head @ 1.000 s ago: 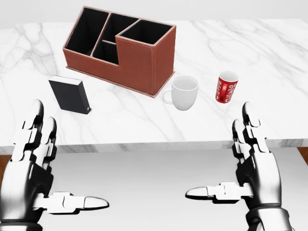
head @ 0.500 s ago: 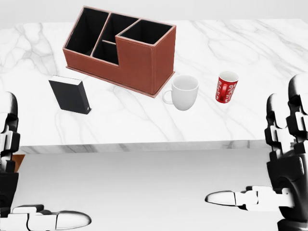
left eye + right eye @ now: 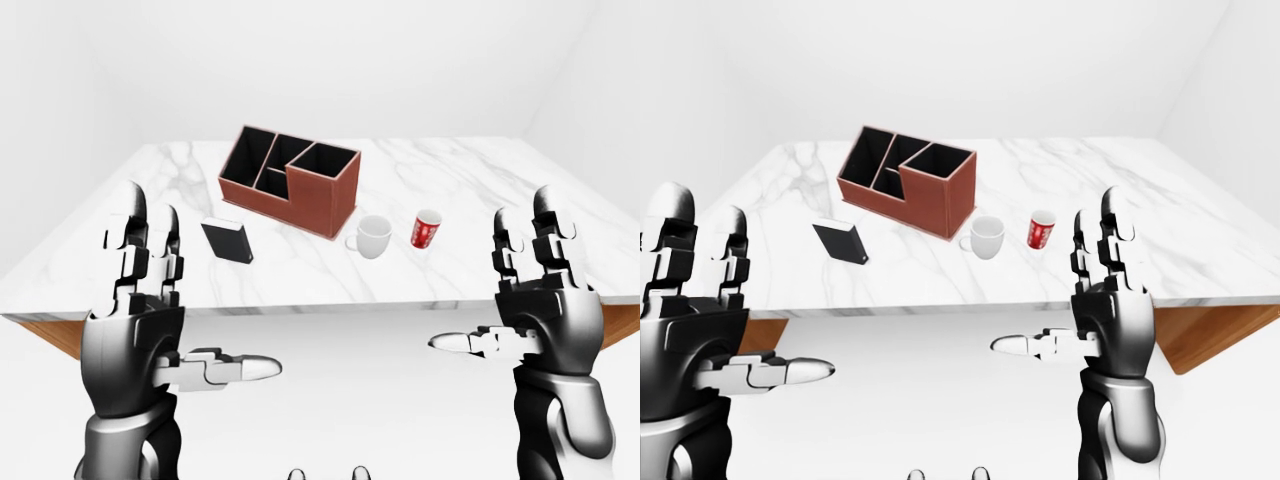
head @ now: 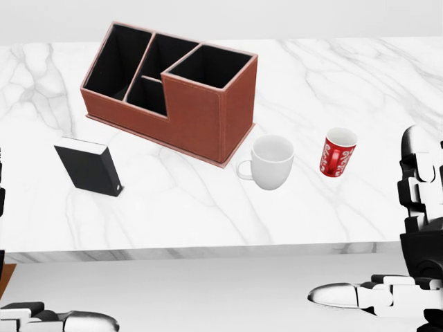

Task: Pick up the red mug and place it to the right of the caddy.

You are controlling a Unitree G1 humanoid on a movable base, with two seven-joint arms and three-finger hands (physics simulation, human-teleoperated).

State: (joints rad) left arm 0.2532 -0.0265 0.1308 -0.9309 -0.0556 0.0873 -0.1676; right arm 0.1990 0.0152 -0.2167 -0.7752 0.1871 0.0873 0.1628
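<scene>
Left hand [image 3: 135, 310] released, fingers splayed, off the counter [image 4: 387, 90]. Red mug [image 4: 337, 153] upright beyond the white mug [image 4: 271, 161], right of the caddy [image 4: 173, 86]. Right hand [image 3: 540, 300] released; best reach in, wrap squarely.

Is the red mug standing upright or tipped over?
Upright: the red mug stands on its base on the marble table, open mouth facing up, apart from the white mug.
</scene>
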